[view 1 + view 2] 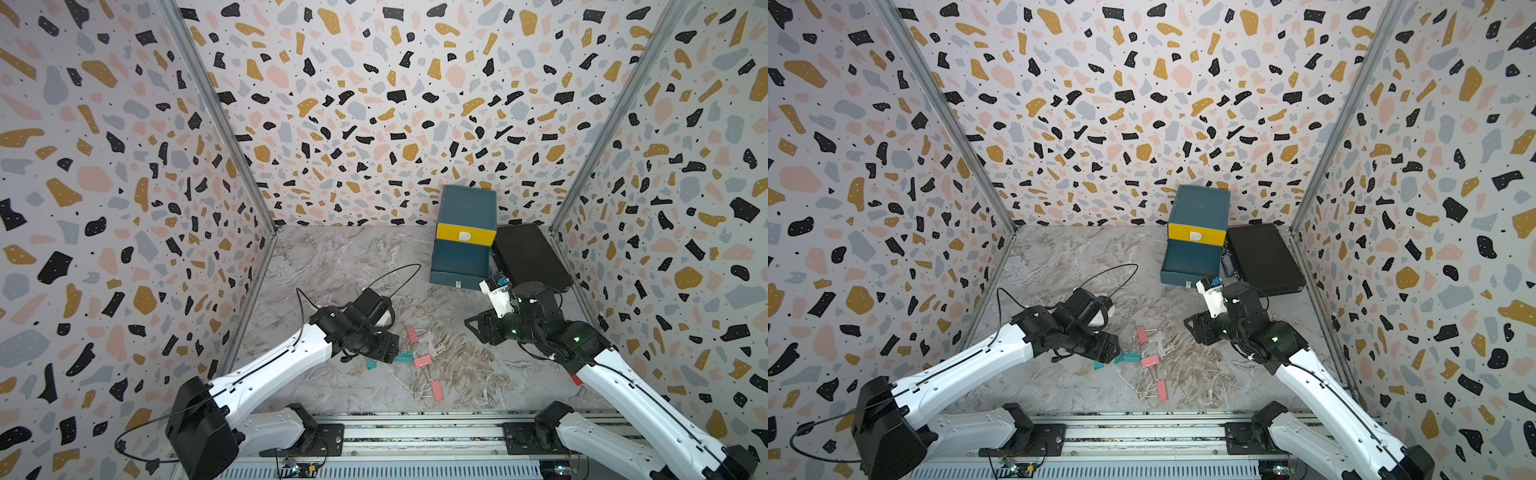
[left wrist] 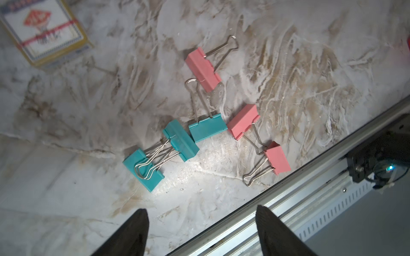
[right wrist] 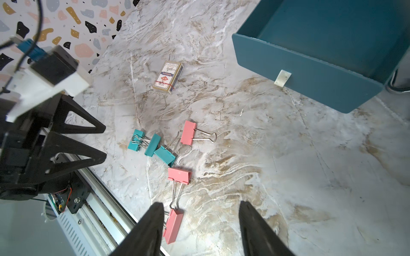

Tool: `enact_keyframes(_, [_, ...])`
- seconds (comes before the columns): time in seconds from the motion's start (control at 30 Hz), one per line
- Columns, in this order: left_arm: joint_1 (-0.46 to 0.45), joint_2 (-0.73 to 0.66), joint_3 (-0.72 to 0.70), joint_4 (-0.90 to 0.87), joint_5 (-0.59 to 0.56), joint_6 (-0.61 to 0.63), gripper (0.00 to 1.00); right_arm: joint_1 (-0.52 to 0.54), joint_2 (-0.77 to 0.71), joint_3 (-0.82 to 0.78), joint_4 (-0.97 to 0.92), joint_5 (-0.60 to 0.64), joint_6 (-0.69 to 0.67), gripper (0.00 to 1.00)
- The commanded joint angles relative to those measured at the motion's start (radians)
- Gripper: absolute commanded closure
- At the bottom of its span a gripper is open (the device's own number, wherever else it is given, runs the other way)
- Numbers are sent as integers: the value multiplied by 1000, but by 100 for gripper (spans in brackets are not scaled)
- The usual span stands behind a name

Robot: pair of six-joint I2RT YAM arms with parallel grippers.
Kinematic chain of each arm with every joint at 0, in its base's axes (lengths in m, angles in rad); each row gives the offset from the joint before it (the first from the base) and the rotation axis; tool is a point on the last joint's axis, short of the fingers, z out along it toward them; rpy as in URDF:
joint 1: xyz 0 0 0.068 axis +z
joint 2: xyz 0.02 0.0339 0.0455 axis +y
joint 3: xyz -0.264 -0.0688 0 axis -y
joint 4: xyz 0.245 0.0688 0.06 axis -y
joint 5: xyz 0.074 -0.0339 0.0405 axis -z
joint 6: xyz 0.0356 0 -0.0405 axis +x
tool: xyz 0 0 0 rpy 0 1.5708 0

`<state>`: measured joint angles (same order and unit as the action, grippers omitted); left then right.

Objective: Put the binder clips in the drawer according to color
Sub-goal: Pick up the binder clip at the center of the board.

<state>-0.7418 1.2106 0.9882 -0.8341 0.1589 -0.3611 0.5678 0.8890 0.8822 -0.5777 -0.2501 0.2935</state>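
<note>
Left gripper (image 2: 202,211) is spread wide and empty, teal binder clips (image 2: 180,140) just ahead of its tips. Right gripper (image 3: 201,204) is spread and empty too, pink clip (image 3: 174,225) right beside one finger, open teal drawer (image 3: 310,73) farther ahead.

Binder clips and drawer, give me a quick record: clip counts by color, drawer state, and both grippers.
Teal clips: three on the table, bunched
Pink clips: three on the table
Other clip colours: none in view
Teal drawer: pulled out, no clips visible inside
Yellow drawer: shut
Left gripper: open, empty
Right gripper: open, empty
</note>
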Motion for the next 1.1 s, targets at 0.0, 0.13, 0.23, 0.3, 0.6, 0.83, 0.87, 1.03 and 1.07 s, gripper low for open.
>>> enact_keyframes(0.0, [-4,35,83,-120,12,318,18,3,-20,36,-26,-7,-28,40])
enact_keyframes(0.13, [-7,104,114,-154,-15,538,18,3,-9,47,-19,-18,-15,40])
enact_keyframes(0.23, [-11,114,63,-133,-56,670,17,3,-18,46,-16,-12,-10,40])
enact_keyframes(0.3, [-29,117,18,-89,-72,707,15,3,-28,41,-11,-8,-5,40])
enact_keyframes(0.6, [-34,270,-15,63,-45,793,14,3,-24,39,3,-21,7,40])
enact_keyframes(0.83, [-32,399,16,120,33,836,16,3,-101,-5,36,-161,-43,40])
enact_keyframes(0.87, [-31,415,20,122,33,838,16,3,-119,-15,41,-186,-46,40])
enact_keyframes(1.03, [-14,441,28,147,38,843,18,4,-201,-54,31,-242,-42,41])
enact_keyframes(1.07, [-13,443,30,151,37,846,18,3,-213,-59,29,-241,-34,41])
